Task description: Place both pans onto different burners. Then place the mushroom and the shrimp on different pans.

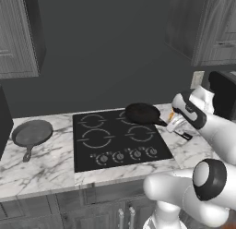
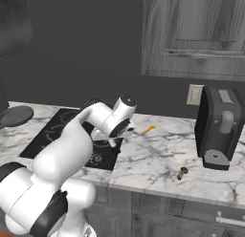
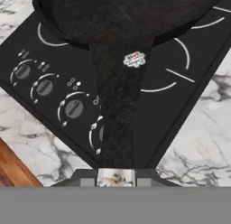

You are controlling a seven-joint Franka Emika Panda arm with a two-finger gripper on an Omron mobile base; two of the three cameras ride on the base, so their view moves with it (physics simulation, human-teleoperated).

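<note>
End effector (image 1: 177,126) centre-right, holding black pan (image 1: 142,113) handle | arm bent low over bench (image 1: 41,163) | skillet (image 1: 31,133) far left

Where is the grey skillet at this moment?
In the left base view the grey skillet lies on the marble counter, left of the black cooktop and apart from it, its handle pointing toward the front.

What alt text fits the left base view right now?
A black pan is held above the cooktop, its handle in the robot's gripper. A grey skillet rests on the marble counter left of the cooktop.
</note>
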